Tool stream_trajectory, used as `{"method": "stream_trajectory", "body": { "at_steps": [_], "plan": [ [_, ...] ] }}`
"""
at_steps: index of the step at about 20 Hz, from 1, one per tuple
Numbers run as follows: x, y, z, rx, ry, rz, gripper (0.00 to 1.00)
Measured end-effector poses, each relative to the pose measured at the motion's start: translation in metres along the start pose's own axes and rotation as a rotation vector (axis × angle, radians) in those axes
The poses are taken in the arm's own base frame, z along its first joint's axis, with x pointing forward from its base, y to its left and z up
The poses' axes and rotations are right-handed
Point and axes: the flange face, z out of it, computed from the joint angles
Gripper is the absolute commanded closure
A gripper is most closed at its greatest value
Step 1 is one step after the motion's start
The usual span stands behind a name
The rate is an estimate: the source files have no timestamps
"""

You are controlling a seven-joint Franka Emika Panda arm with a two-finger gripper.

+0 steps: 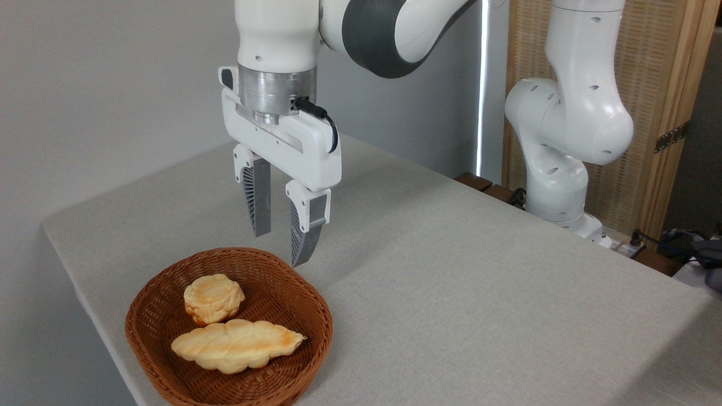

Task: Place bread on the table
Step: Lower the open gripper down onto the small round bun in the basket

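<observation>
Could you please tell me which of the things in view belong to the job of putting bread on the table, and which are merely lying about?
Belong to the job:
- round bun, in the wicker basket
- table, where it should go
- hand, open, empty, above the basket's far rim

Lying about:
- braided loaf, beside the bun in the basket
- cables at the table's far right edge

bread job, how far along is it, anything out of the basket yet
Nothing looks done: the round bread is in the wicker basket, beside the braided loaf. In hand: the gripper is open and empty, above the basket's far rim and to the right of the bread. Left: lower onto the bread, grasp it, lift it out and set it on the grey table.
</observation>
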Motion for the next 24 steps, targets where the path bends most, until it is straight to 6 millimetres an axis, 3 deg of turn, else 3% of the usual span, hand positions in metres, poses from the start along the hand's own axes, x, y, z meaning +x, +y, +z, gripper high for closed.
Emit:
{"method": "stream_trajectory", "body": {
  "at_steps": [15, 24],
  "plan": [
    [0.003, -0.005, -0.001, 0.019, 0.021, -0.003, 0.00],
    [0.054, 0.024, 0.042, 0.064, 0.085, 0.088, 0.00]
  ]
}}
